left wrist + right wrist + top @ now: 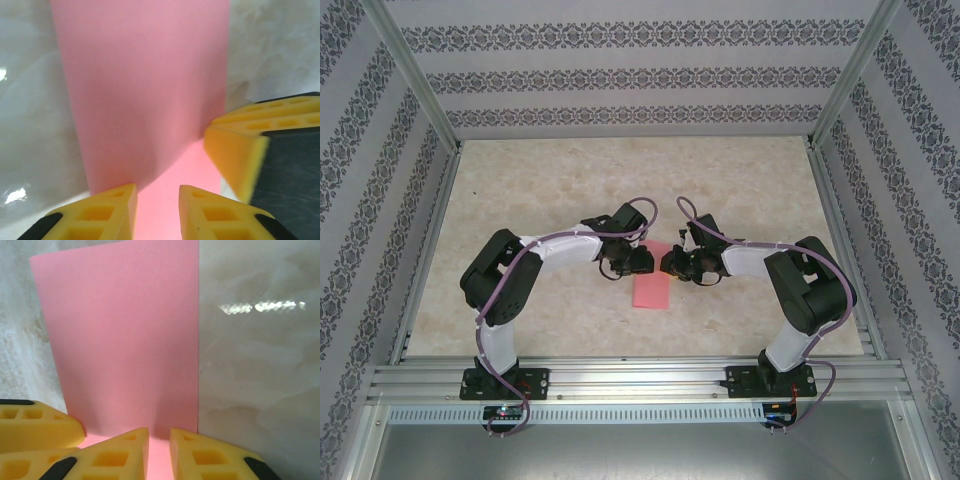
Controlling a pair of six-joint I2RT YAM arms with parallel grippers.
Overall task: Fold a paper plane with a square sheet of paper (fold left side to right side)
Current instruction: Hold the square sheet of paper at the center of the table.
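Salmon-pink sheet of paper [651, 290] lies flat on my pale marbled table [570, 180], near the middle and a little toward my bases. From above it reads as a narrow upright rectangle, longer than it is wide. Its far end is tucked under my two claws, which meet over it from either side, and its near end sticks out bare toward me.

My left gripper [158, 192] has its yellow fingers [107, 210] parted by a modest gap, with pink showing straight through between them. The tips sit over the middle of the sheet; whether they press on it I cannot tell, and nothing is pinched between them. From this wrist the paper runs away up the view with straight side edges and table on both sides. One yellow finger of my other claw [235, 150] juts in at the sheet's right edge, just beside my own.

My right gripper [158, 436] stands narrower, its fingertips [200, 455] only a slit apart, again with pink in the slit and no hold on anything that I can see. Here the sheet's right edge climbs straight up from just above my right-hand fingertip, with glossy table beyond it
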